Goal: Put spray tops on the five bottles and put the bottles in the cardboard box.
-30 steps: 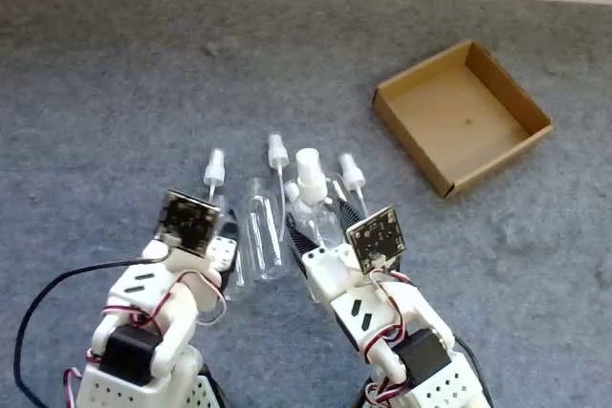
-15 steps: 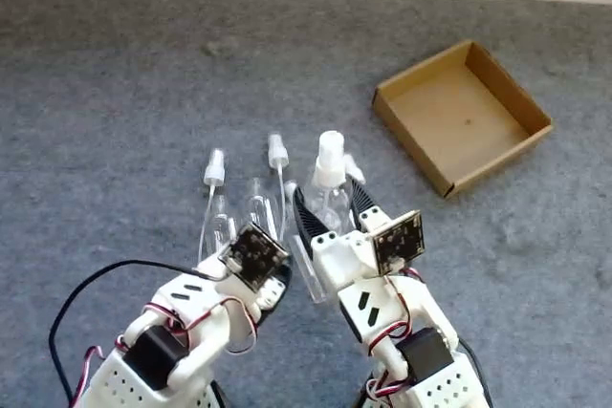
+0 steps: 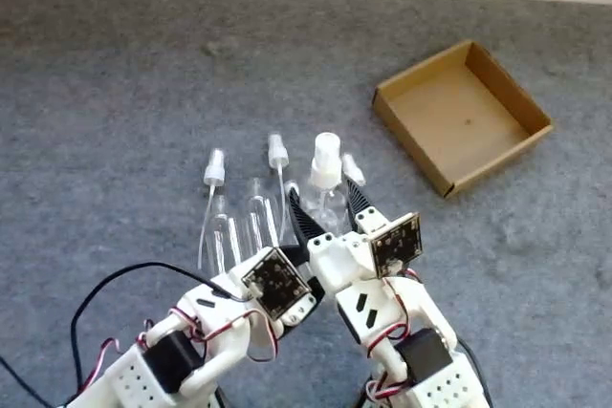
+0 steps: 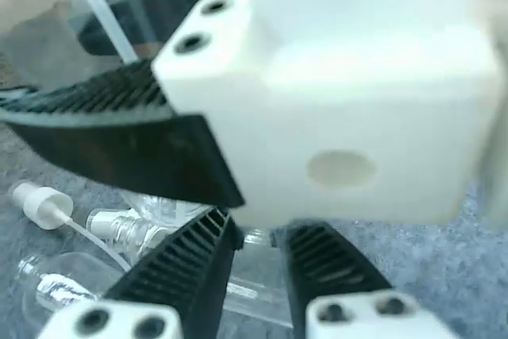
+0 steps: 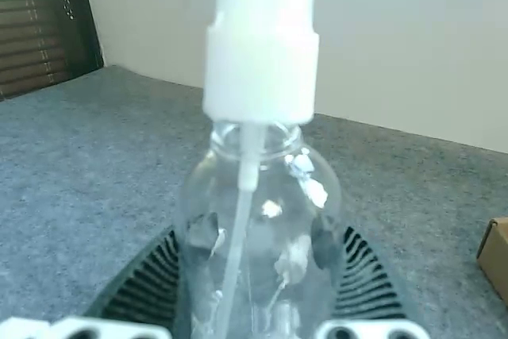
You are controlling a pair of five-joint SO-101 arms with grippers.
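My right gripper (image 3: 325, 202) (image 5: 258, 275) is shut on a clear bottle (image 3: 328, 205) (image 5: 262, 220) with a white spray top (image 3: 326, 155) on it, held nearly upright above the mat. My left gripper (image 4: 258, 232) sits right up against the right gripper's white body (image 4: 341, 93), its fingers a narrow gap apart with nothing clearly held. Two clear bottles (image 3: 222, 231) (image 3: 258, 217) lie on the mat beside loose spray tops (image 3: 213, 169) (image 3: 277, 150) (image 3: 352, 169). The cardboard box (image 3: 411, 140) stands at the back right, nothing inside.
A grey felt mat (image 3: 115, 93) covers the table. A black cable (image 3: 105, 284) loops at the left arm's base. A lying bottle (image 4: 63, 283) and a loose spray top (image 4: 36, 200) show in the left wrist view.
The left arm has swung right, from beside the lying bottles to against the right gripper. The right gripper has raised its bottle more upright and drawn back slightly.
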